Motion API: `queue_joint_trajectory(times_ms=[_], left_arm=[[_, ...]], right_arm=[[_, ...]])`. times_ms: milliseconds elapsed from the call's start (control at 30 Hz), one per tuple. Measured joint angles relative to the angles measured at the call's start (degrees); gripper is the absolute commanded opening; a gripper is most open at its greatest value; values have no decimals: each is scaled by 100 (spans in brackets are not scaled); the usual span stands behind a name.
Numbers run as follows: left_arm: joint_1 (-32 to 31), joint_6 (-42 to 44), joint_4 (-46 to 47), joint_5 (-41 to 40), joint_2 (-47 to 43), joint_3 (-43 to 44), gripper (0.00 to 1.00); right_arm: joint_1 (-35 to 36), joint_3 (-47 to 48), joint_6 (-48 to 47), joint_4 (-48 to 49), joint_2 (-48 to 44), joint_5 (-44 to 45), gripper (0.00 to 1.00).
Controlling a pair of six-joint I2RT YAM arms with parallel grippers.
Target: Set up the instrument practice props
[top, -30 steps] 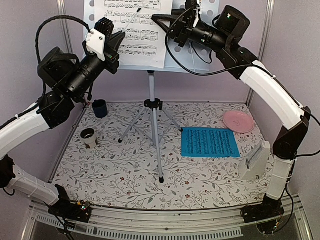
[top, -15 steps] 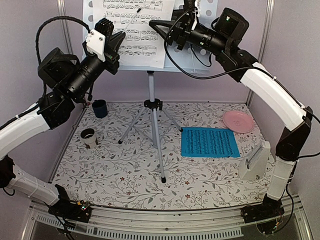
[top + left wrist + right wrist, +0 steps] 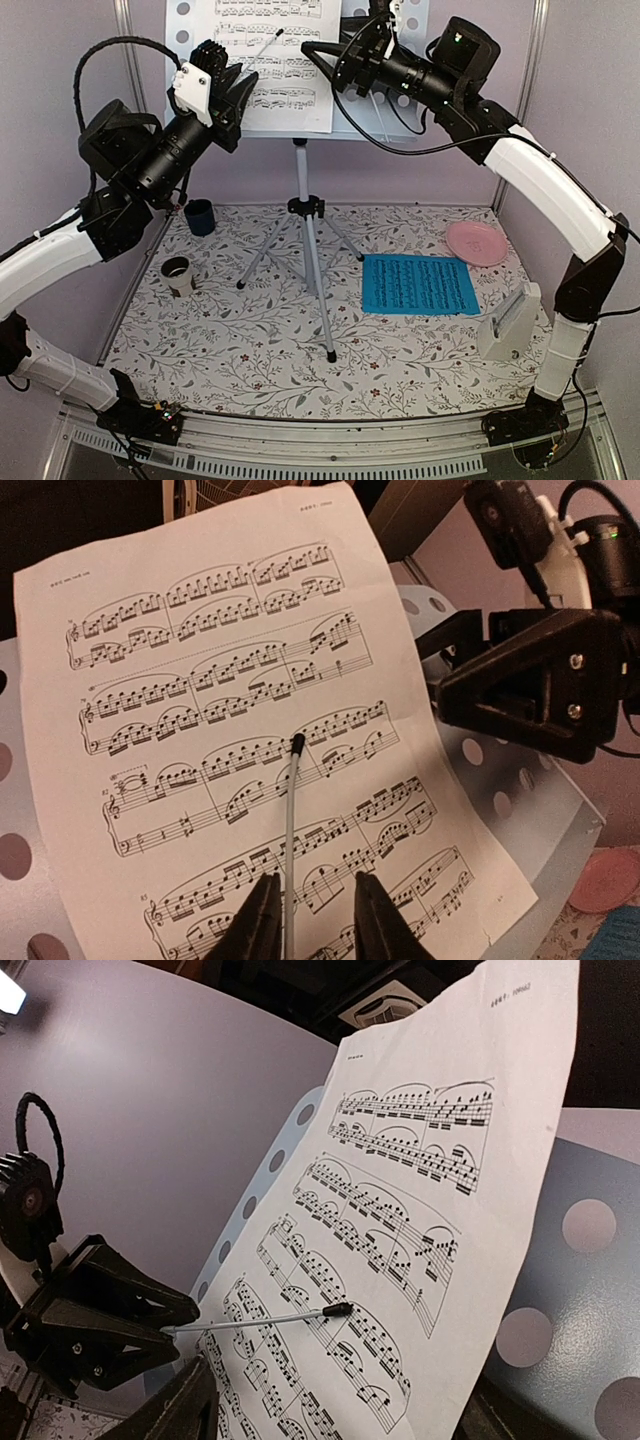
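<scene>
The silver tripod music stand [image 3: 305, 185] stands mid-table, its perforated tray [image 3: 181, 30] at the top. The white music sheet [image 3: 285, 70] leans on the tray [image 3: 505, 815]. A thin retainer rod [image 3: 290, 820] lies across the sheet [image 3: 220, 730]. My left gripper [image 3: 315, 922] is open in front of the sheet's lower part, with the rod between its fingers. My right gripper [image 3: 340, 1422] is open wide at the sheet's [image 3: 420, 1160] right edge. The blue music sheet [image 3: 420, 285] lies flat on the table. The white metronome [image 3: 508, 325] stands at the front right.
A pink plate [image 3: 477, 243] sits at the right beside the blue sheet. A small dark cup and a pale one stand at the left near the side wall. The tripod's legs spread over the patterned table cover [image 3: 250, 350].
Both grippers have opened, the right one wide. My left gripper has stayed at about the same height by the sheet. The stand's near foot has shifted slightly to the right.
</scene>
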Motion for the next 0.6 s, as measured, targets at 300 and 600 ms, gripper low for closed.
queue_joint_trajectory(times_ms=[300, 600], left_arm=[[0, -46, -2, 59, 0, -2, 29], [0, -87, -2, 61, 0, -2, 33]], right_arm=[[0, -378, 81, -13, -343, 411, 87], [0, -457, 313, -92, -756, 509, 77]])
